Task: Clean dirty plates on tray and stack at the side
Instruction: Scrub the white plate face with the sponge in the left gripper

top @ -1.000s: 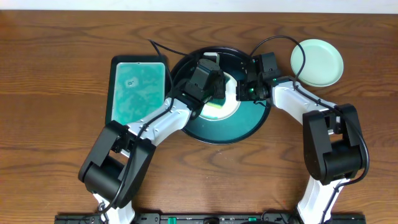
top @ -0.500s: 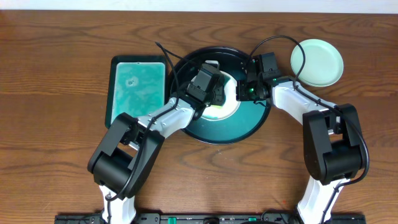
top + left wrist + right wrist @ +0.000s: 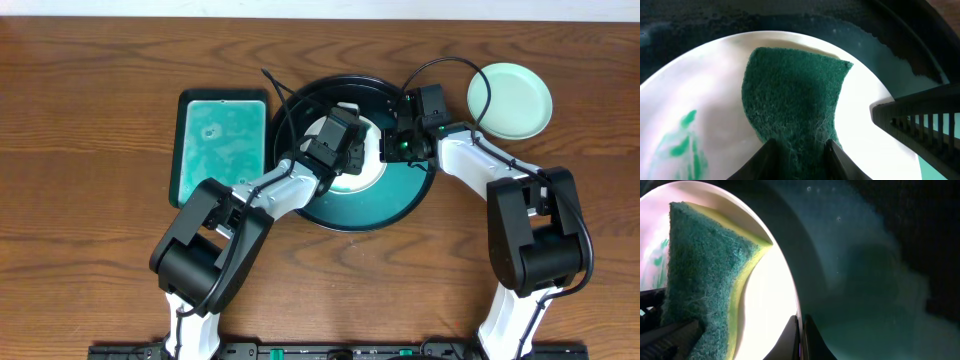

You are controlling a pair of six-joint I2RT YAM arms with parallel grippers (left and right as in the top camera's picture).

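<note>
A white plate [image 3: 366, 172] lies inside the round black-rimmed tray [image 3: 385, 205]. My left gripper [image 3: 347, 160] is closing on a green sponge [image 3: 795, 95] and presses it flat on the plate [image 3: 875, 145]. Teal smears [image 3: 682, 145] mark the plate to the left of the sponge. My right gripper [image 3: 801, 332] is shut on the plate's rim [image 3: 775, 290], with the sponge's green and yellow side [image 3: 700, 275] just beyond it. In the overhead view the right gripper [image 3: 386, 150] sits at the plate's right edge. A mint-green plate [image 3: 510, 100] rests on the table at the far right.
A rectangular teal tray [image 3: 222, 145] with rounded corners lies left of the round tray. Cables [image 3: 280, 95] arc over the round tray's back rim. Bare wood tabletop [image 3: 90, 220] surrounds everything.
My left gripper has moved down toward the white plate, and its arm has swung right. The right gripper has held still on the rim.
</note>
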